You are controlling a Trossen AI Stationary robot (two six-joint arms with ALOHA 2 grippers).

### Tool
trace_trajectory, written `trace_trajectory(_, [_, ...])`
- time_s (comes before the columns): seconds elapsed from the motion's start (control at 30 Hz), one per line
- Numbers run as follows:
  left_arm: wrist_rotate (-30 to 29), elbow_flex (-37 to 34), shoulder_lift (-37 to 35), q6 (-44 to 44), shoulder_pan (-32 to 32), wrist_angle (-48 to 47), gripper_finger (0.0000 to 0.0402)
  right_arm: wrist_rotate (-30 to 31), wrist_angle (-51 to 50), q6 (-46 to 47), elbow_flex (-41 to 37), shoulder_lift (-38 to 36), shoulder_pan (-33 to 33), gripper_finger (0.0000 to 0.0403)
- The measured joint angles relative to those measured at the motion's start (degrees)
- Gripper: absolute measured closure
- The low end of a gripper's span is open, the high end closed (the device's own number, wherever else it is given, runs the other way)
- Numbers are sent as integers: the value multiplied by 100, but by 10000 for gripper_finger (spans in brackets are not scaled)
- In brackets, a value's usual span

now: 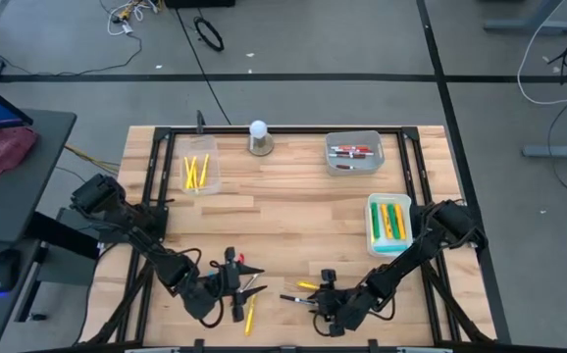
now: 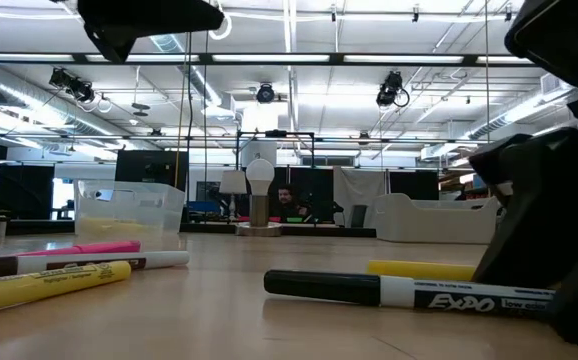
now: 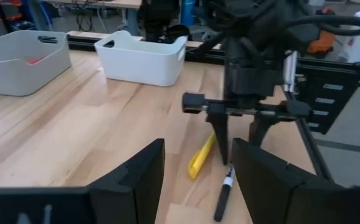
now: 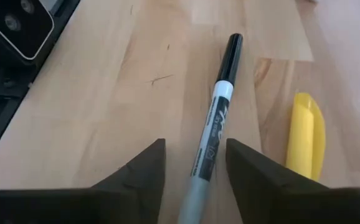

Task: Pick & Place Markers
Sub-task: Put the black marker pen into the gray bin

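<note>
- Setting: a wooden table [image 1: 293,216] with a black frame, standing on a grey floor; the low view looks across it into a large workshop hall.
- Rear of the table: a clear bin [image 1: 198,163] with yellow markers [image 1: 196,173], a white light bulb on a stand, and a grey bin [image 1: 353,152] holding red and dark markers.
- Right edge: a white bin [image 1: 388,223] containing green and yellow markers.
- Right gripper [image 4: 195,163]: low at the front of the table, jaws open and straddling a black-capped white marker [image 4: 214,134] that lies flat on the wood; a grip cannot be confirmed. A yellow marker [image 4: 306,135] lies just beside it.
- Left gripper [image 3: 197,163]: near the front left of the table, jaws open and empty, facing the right arm.
- Front left: a yellow highlighter [image 2: 44,285], a pink marker [image 2: 94,248] and a dark-capped white marker [image 2: 79,264] lie loose on the table.
</note>
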Motion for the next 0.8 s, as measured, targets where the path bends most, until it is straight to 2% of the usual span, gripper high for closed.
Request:
trace_trajectory(0.13, [-8,0,0,1,43,-5,209,18,-288,80,22,15,-7,271])
trace_trajectory(0.4, [-6,0,0,5,51,-17,209,43,-434,94,10,25,-11,384])
trace_trajectory(0.6, [-4,0,0,6,45,-21,209,13,-214,211,-37,-222,-21,372])
trace_trajectory(0.8, [-2,0,0,31,22,-34,209,550,-452,164,-31,-1211,-4,385])
